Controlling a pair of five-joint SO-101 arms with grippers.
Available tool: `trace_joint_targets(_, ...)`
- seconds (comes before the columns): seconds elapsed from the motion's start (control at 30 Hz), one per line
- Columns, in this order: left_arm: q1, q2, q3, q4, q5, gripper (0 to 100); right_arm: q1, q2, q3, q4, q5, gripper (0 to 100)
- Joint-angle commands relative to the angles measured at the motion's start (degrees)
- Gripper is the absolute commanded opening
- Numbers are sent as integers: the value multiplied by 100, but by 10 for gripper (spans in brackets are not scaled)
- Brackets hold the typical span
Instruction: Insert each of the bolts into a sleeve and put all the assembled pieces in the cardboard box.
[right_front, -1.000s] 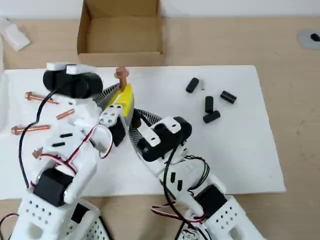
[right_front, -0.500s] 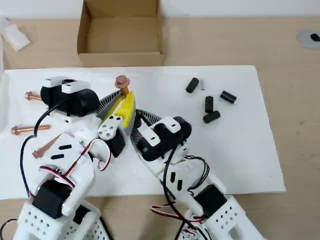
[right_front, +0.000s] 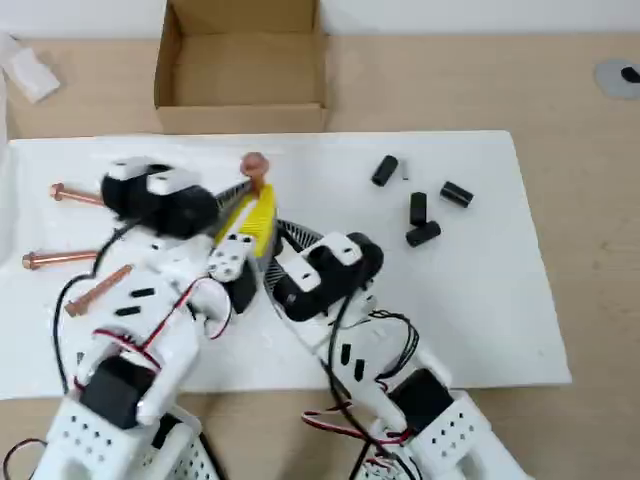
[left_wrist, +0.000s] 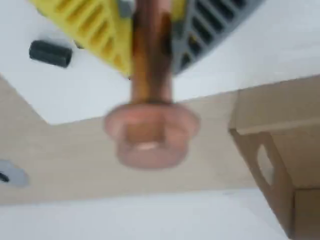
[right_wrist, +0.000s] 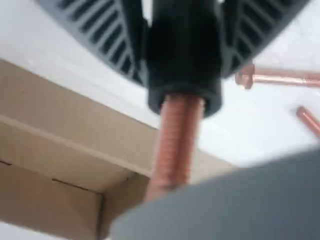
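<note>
Left hand (left_wrist: 150, 30) grips the stiff, likely slippery copper flanged bolt (left_wrist: 150, 100) mid-shank; right hand (right_wrist: 185, 45) grips the light black cylindrical sleeve (right_wrist: 184, 80) round its middle.

Wood table (right_front: 585, 200), white sheet (right_front: 480, 310) (bolts (right_front: 60, 259), sleeves (right_front: 423, 234)), box (right_front: 240, 118)

Nothing legible found. No text, label, number or sign can be read on the cardboard box (right_front: 240, 118), on any bolt (right_front: 60, 259), on any sleeve (right_front: 423, 234) or on the white sheet (right_front: 480, 300).
</note>
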Motion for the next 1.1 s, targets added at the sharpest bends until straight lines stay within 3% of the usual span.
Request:
trace_joint_targets(0.0,-185,-75,9,-220,-70,5,84,-101,-321,-149,62,9)
trace_joint_targets(0.2,-149,-75,35,-176,-35,5,84,-101,-312,-149,62,9)
trace_joint_targets(0.43,-141,-75,-237,695,-35,5,101,-101,-338,-176,35,9)
trace_joint_targets(0.63,-141,-66,-431,818,-62,14,101,-57,-488,-176,26,9)
trace_joint_targets(1.07,-185,-31,-932,2084,536,153,470,-48,-505,-149,26,9)
